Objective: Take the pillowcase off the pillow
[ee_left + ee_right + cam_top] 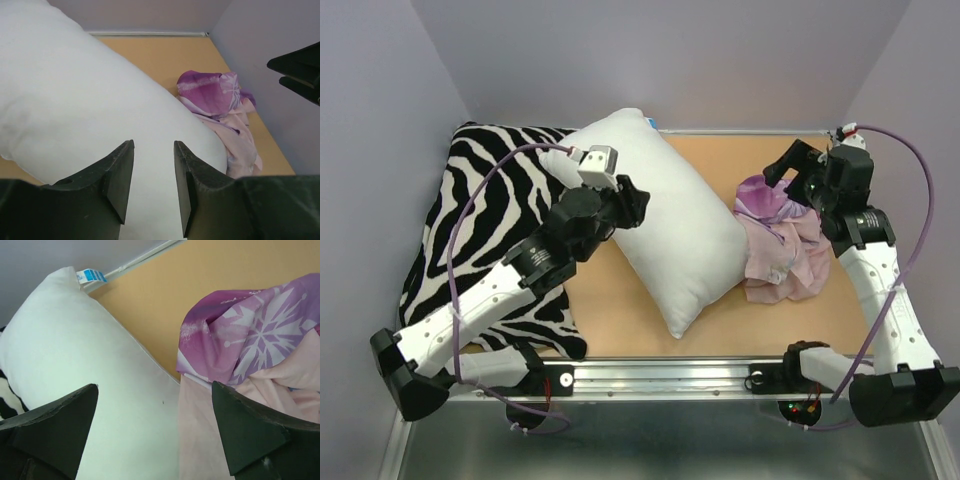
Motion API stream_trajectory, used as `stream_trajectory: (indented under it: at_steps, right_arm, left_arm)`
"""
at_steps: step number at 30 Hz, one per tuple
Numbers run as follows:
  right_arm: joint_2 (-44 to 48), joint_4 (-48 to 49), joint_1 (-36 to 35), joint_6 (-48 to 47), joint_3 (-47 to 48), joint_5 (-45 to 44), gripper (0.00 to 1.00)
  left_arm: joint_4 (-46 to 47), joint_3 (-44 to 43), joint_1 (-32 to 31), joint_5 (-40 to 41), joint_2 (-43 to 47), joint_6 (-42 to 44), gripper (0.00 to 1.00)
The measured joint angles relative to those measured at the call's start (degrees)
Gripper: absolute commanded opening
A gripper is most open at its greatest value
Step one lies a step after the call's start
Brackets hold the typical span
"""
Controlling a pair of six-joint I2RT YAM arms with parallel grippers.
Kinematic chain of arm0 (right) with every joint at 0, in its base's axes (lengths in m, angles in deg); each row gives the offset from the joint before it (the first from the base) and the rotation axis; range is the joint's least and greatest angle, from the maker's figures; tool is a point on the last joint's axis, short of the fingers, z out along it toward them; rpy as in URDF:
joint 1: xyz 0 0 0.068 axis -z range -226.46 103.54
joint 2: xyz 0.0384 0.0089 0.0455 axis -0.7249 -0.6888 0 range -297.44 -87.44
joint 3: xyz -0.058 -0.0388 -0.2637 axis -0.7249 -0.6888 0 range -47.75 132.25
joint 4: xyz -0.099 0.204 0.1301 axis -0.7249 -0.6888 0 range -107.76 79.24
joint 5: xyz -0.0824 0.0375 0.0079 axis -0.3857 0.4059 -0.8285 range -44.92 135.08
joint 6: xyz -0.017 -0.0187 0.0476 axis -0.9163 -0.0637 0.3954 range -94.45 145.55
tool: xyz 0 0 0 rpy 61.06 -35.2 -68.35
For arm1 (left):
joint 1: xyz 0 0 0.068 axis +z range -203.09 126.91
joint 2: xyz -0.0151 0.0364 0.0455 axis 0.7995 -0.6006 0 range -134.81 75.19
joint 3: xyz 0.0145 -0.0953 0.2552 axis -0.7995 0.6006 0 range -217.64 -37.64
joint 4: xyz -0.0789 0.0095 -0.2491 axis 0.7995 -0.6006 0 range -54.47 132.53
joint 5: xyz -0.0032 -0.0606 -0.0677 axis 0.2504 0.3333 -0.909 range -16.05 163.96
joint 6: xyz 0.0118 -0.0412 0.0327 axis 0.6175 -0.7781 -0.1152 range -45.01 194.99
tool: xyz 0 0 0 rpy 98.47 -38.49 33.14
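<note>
The plain white pillow (670, 225) lies bare and diagonal on the tan table. It fills the left wrist view (75, 100) and shows in the right wrist view (75, 350), with its blue tag (91, 276) at the far corner. The pillowcase (780, 240) lies crumpled beside the pillow's right side, off the pillow, purple snowflake print and pale pink showing (220, 100) (250, 340). My left gripper (635, 205) is open and empty high above the pillow (154, 145). My right gripper (788, 172) is wide open and empty above the pillowcase's far end (155, 390).
A black-and-white zebra-striped pillow (490, 220) covers the left side of the table, under my left arm. The tan table top (720, 160) is walled by pale lilac panels on three sides. A metal rail (670, 378) runs along the near edge.
</note>
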State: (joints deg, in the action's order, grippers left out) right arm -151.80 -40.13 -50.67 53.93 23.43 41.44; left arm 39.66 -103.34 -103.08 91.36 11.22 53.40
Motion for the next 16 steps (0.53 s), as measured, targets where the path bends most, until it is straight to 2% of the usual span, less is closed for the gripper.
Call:
stream_trajectory:
  at_steps: [8,16]
  right_arm:
    - [6.64,0.13,0.00,0.35,-10.19,3.30,1.00]
    - [8.94,0.22,0.00,0.17,-13.70,3.50,1.00]
  left_arm:
    - [-1.79,12.48,0.24,4.39,11.96,-1.77,0.49]
    - [-2.45,14.49,0.24,5.75,14.75,-2.97,0.49]
